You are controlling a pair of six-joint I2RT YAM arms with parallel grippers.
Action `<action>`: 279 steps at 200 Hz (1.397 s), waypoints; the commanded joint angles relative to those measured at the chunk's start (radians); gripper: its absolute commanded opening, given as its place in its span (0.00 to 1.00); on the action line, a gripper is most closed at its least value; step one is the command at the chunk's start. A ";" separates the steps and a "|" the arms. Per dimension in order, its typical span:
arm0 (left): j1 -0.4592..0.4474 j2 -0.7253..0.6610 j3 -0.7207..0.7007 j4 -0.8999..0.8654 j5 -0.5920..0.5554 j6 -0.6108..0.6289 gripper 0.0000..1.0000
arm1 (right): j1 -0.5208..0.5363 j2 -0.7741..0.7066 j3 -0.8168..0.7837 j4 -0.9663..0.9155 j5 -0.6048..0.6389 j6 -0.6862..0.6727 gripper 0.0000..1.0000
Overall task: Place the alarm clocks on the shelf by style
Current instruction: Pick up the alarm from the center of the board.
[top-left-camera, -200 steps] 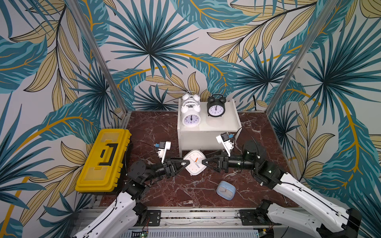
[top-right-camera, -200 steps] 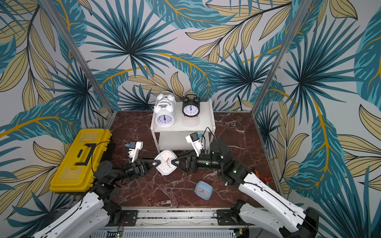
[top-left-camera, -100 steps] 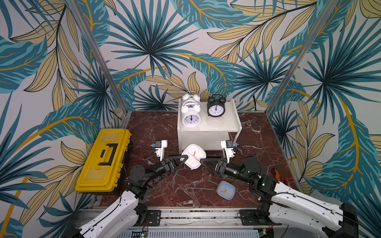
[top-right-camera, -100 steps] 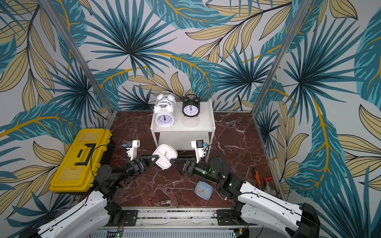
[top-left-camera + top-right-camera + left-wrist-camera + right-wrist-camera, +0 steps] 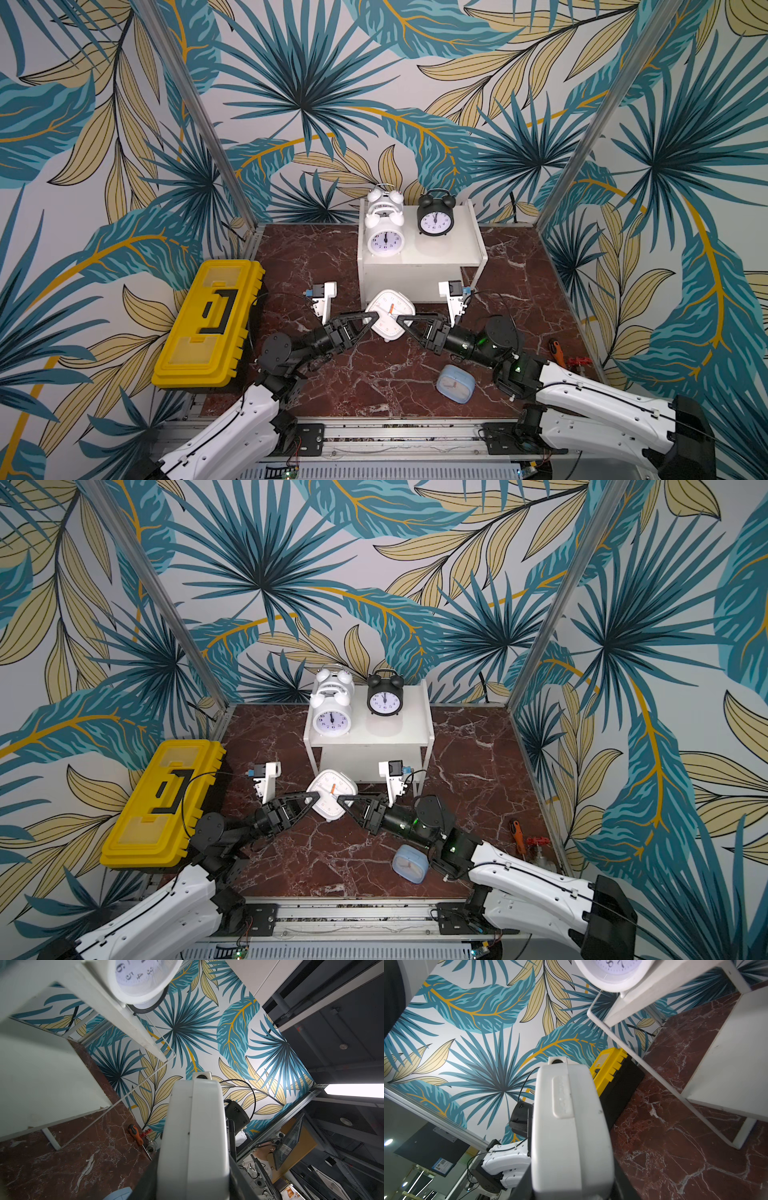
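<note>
At the foot of the white two-tier shelf [image 5: 474, 226], the left gripper [image 5: 371, 318] pinches one edge of the white rounded-square clock [image 5: 390, 312], held tilted just before the lower board [image 5: 415, 286]. The right gripper [image 5: 401, 320] straddles the opposite edge; whether its jaws press cannot be told. Two white twin-bell clocks [image 5: 384, 240] and a black twin-bell clock [image 5: 434, 218] stand on top, and the light-blue square clock [image 5: 455, 383] lies on the marble floor [image 5: 316, 249]. A clean transfer likely demands one firm hold before the other lets go, then a level slide onto the lower board.
</note>
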 commanded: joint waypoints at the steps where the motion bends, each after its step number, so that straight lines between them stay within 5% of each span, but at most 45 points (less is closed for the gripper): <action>1: -0.002 -0.011 -0.025 -0.016 -0.019 0.039 0.41 | 0.004 -0.026 0.013 -0.006 0.002 -0.020 0.29; 49: -0.001 -0.038 0.018 -0.194 -0.014 0.132 0.80 | 0.003 -0.076 0.132 -0.280 -0.021 -0.135 0.18; 79: 0.002 -0.078 0.099 -0.413 0.038 0.270 0.86 | -0.007 -0.085 0.259 -0.546 -0.086 -0.271 0.19; 109: 0.007 -0.074 0.157 -0.426 0.163 0.296 0.79 | -0.024 -0.010 0.411 -0.790 -0.214 -0.376 0.17; 136: 0.010 -0.038 0.199 -0.415 0.273 0.294 0.73 | -0.052 0.018 0.462 -0.826 -0.284 -0.408 0.16; 240: 0.035 -0.009 0.201 -0.258 0.348 0.205 0.39 | -0.149 0.062 0.469 -0.812 -0.407 -0.403 0.16; 260: 0.042 -0.001 0.198 -0.232 0.336 0.194 0.34 | -0.149 0.057 0.459 -0.777 -0.400 -0.377 0.26; 279: 0.043 0.003 0.189 -0.185 0.307 0.175 0.30 | -0.149 0.046 0.433 -0.689 -0.387 -0.331 0.45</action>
